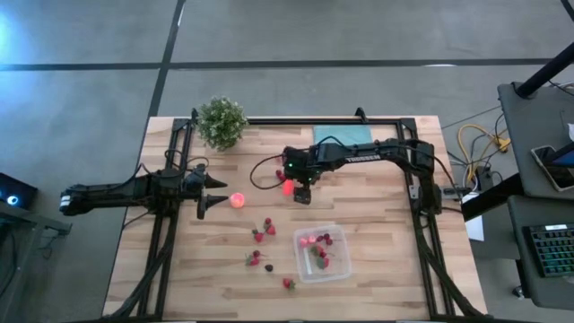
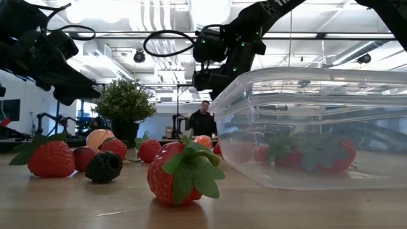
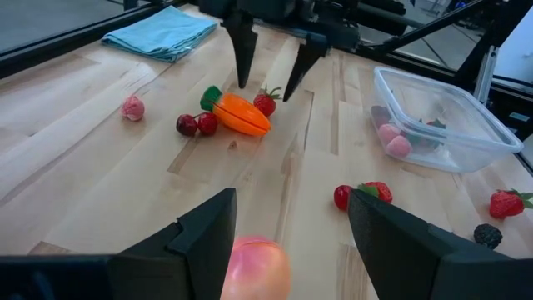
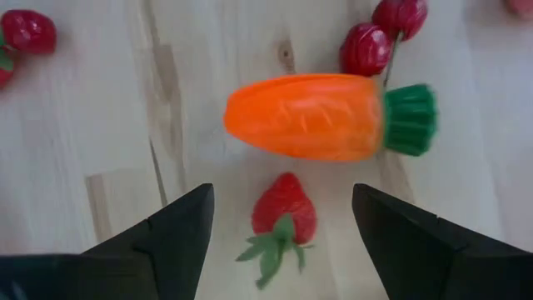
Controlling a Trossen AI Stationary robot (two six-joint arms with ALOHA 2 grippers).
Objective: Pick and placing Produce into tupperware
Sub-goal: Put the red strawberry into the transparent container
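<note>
My right gripper hangs open, pointing down over an orange carrot with a green top and a small red strawberry. Both lie on the table, and the strawberry is below the gap between the fingers. In the left wrist view my right gripper stands just above them, touching nothing. My left gripper waits open at the table's left, with a pink-orange ball on the table just in front of it. The clear tupperware sits near the front and holds a few pieces. Loose strawberries lie to its left.
Two dark red cherries lie beside the carrot's green top. A green potted plant stands at the far left and a teal cloth lies at the far edge. Black frame rails run along the table's sides. A person shows far behind the table.
</note>
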